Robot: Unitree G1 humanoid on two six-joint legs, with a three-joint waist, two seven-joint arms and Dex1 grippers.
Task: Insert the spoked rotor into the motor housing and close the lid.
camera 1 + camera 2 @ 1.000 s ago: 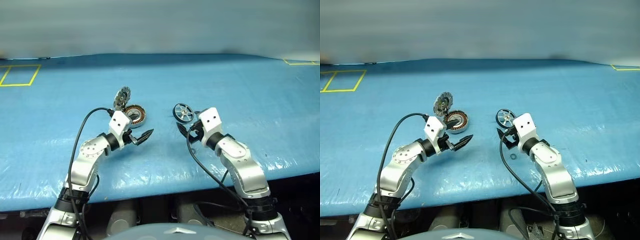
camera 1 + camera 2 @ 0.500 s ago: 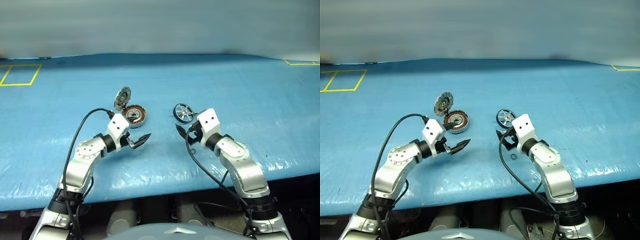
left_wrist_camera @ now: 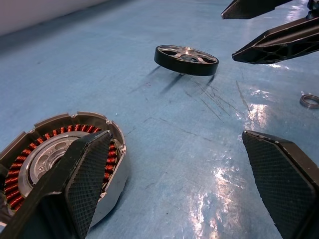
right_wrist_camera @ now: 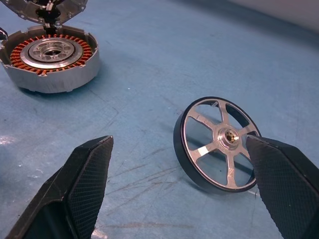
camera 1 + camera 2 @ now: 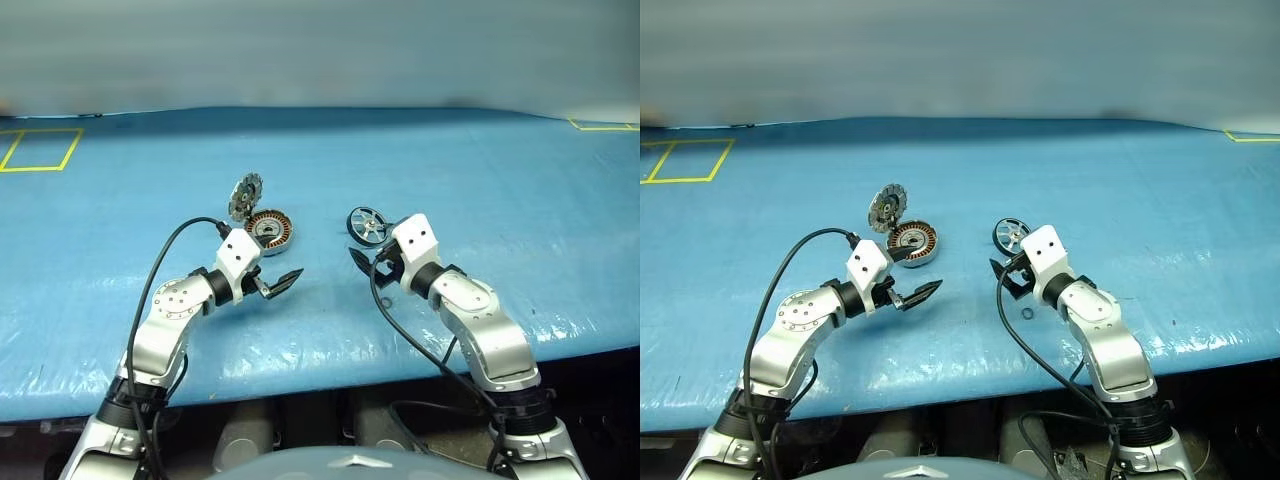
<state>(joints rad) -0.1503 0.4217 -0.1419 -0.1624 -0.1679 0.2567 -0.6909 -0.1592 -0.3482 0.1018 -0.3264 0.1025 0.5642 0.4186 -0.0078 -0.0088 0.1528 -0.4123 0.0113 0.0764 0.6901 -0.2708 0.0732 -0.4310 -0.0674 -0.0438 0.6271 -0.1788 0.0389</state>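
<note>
Left gripper (image 5: 278, 283) hovers over the blue table cover (image 5: 520, 190), black fingers spread wide, nothing between them. Just beyond it sits the round grey motor housing (image 5: 267, 228) with its ring of coppery windings around a silver centre, open side up. The toothed grey disc lid (image 5: 243, 195) stands raised on the housing's far edge, swung back — the cavity is clear.

Right gripper (image 5: 1004, 275), fingers also spread and empty. In its wrist view the small dark spoked rotor (image 4: 219, 143) with silver spokes lies just ahead of the fingertips, close to one finger (image 4: 286, 179), tipped up on one edge rather than flat. Rotor and housing are apart on the cover. A small metal ring (image 5: 1027, 313) lies beside the right gripper; not my concern.

My read: first step, the pickup, not yet made. Next I would ease the right gripper forward so the rim sits between the fingers, then close — the tilt means I must take the rim squarely or it may skate away.
</note>
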